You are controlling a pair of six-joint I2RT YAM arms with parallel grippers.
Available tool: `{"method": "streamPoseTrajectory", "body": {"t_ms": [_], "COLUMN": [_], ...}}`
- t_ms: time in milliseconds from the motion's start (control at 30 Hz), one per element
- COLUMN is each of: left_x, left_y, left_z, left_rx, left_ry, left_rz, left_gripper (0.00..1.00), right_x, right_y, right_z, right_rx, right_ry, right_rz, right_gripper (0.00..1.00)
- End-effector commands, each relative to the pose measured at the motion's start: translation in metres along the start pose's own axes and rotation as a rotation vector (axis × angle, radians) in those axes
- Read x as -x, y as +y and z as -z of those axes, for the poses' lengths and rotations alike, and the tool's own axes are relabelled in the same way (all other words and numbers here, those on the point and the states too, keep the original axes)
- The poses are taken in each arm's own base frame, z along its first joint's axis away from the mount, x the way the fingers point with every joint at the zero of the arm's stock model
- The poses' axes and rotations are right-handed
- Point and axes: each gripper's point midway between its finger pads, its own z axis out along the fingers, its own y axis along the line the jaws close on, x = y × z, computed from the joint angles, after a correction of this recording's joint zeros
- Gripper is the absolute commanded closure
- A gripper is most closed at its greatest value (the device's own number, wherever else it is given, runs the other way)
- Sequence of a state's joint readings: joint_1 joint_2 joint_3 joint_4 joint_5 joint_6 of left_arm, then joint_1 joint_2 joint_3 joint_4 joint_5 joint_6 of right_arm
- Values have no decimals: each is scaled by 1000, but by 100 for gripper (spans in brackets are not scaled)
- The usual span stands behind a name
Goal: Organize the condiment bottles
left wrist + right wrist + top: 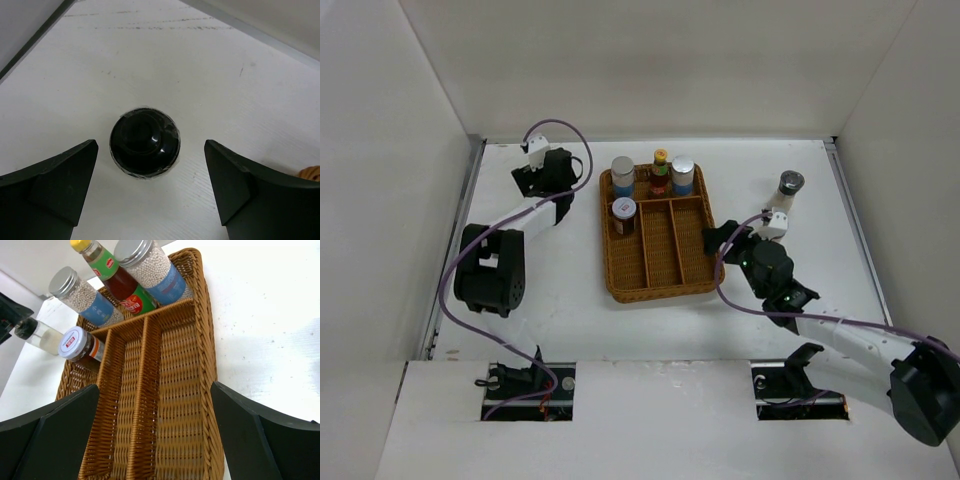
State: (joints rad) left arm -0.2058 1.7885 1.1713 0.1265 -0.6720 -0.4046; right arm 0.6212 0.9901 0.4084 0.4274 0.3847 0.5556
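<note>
Mid-frame in the top view, on the white surface (550, 300): wicker tray (660, 285), with silver-lidded shakers (682, 176) flanking a yellow-capped sauce bottle (660, 170) along its top edge and a white-lidded jar (623, 213) just below. Above the tray, right gripper (155, 390), jaws spread, holding nothing. Upper right, well apart from the tray: grey-lidded jar (790, 190). Upper left: left gripper (151, 150), jaws spread either side of the black-capped jar (144, 142), not yet pinching. Probably light, rigid, smooth-walled, so slippery; breakable if glass. Best taken squarely on the clear body below the cap, kept upright.
</note>
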Motion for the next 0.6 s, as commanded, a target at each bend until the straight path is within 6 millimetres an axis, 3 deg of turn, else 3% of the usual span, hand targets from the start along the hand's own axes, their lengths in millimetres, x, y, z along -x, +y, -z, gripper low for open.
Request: {"method": "streamPoseTrajectory", "body": {"t_ms": [0, 267, 400, 500, 567], "left_x": [29, 12, 7, 1, 0], "left_y": [-3, 3, 0, 1, 2], "left_z": [-7, -32, -33, -32, -29], "left_rx": [-16, -11, -29, -37, -41], "left_ry": [-42, 9, 22, 34, 37], "left_rz": [66, 57, 54, 53, 55], "left_gripper": [12, 25, 39, 41, 54], "right_x": [4, 6, 5, 6, 5], "right_y": [5, 5, 5, 5, 4], "right_z": [-2, -1, -1, -1, -1], "right_rx": [13, 13, 12, 13, 11], "right_ry": [-20, -30, -26, -30, -28], "right_rz": [-21, -24, -26, -24, -27], "right_gripper": [0, 0, 0, 0, 0]}}
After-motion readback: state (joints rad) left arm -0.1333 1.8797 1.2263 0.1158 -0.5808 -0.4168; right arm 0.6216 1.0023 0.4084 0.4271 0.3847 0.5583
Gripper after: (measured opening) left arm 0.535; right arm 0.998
